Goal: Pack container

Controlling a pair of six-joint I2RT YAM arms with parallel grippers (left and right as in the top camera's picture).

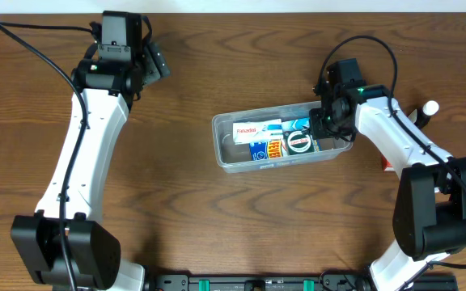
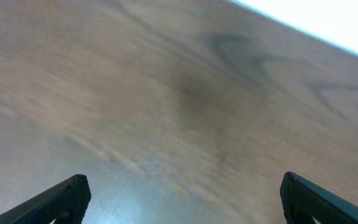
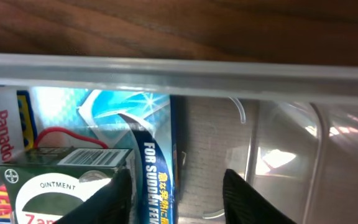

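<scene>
Well, the left arm stretches from its base at the near edge straight up the left side of the counter [image 1: 184,210], its white link long and nearly straight. At the far end the wrist bends over toward the middle. The left gripper [image 1: 154,65] hangs there above bare wood with its fingers spread as wide as they go and nothing between them. The left wrist view shows only the two black fingertips [image 2: 73,194] at the bottom corners, blurred wood grain beyond and a bright white patch at the top right.

The container [image 1: 218,144] sits near the middle of the counter, a little to the right, well apart from the left arm. It lies lengthwise across the counter and holds several small boxes packed toward its left and centre.

The right arm rises from its base at the near right, folds at the elbow and angles back toward the left. Its wrist dips over the container's right end. The right gripper [image 1: 324,121] is down inside the rim [image 3: 179,70], fingers partly apart and pinching nothing. One finger [image 3: 114,200] is just beside a green ointment box [image 3: 61,180]; whether they touch I cannot tell. A blue box [image 3: 142,124] lies behind that, next to a white Panadol box [image 3: 2,137].
</scene>
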